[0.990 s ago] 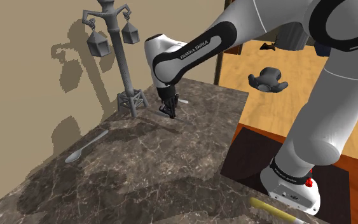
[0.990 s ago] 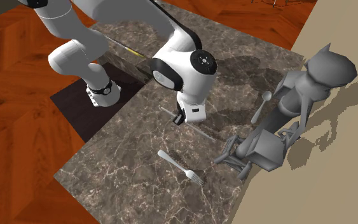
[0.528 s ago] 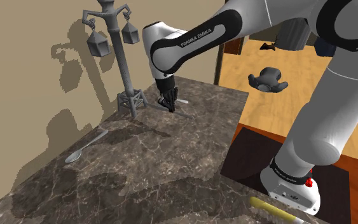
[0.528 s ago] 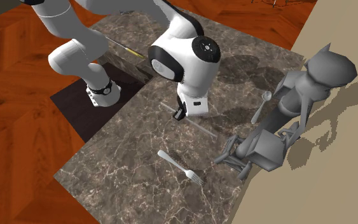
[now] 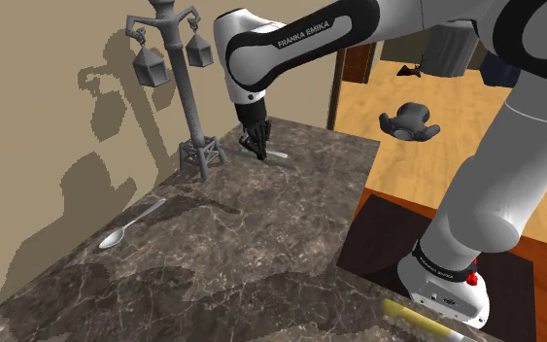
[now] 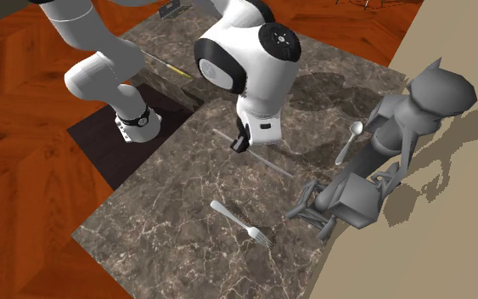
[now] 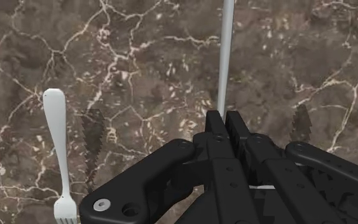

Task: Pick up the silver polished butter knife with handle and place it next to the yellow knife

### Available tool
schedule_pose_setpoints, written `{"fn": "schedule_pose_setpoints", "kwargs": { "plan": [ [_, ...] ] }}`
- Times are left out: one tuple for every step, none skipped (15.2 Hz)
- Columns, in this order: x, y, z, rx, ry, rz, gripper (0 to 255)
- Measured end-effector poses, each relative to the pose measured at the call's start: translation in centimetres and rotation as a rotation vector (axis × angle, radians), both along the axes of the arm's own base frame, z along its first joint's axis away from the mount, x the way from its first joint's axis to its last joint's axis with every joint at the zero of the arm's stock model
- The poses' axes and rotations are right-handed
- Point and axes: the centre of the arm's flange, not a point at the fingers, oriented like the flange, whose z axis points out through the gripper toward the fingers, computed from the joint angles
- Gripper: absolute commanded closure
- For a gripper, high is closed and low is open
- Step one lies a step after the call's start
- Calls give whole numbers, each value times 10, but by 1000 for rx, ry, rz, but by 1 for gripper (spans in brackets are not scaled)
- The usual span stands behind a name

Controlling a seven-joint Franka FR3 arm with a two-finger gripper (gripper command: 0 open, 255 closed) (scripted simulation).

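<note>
Butter knife, thin and silver, is pinched partway along its length between the two black fingers of the claw, and its long shaft runs straight out ahead of the fingertips over the brown marble worktop. In the second exterior view the claw hangs under the white arm near the middle of the worktop, with the butter knife slanting toward the grey lantern post by the wall. I cannot tell whether the far end rests on the stone.

A pale fork lies just beside the claw, apart from it. A spoon lies well off toward the shoulder view's left. The yellow knife lies by the arm's base at that view's lower right, well apart from the claw.
</note>
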Motion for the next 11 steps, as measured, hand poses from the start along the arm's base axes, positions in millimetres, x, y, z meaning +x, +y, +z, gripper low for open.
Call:
{"fn": "schedule_pose_setpoints", "kwargs": {
  "plan": [
    [0,0,5,0,0,0,255],
    [0,0,9,0,0,0,255],
    [-6,3,12,0,0,0,255],
    [-11,7,12,0,0,0,255],
    [-23,10,14,0,1,0,255],
    [-35,17,14,0,0,1,255],
    [-46,25,13,0,0,1,255],
    [-61,31,12,0,1,1,255],
    [-74,36,16,0,1,1,255],
    [-84,41,14,0,0,1,255],
    [-95,47,16,0,0,1,255]
  ]
}}
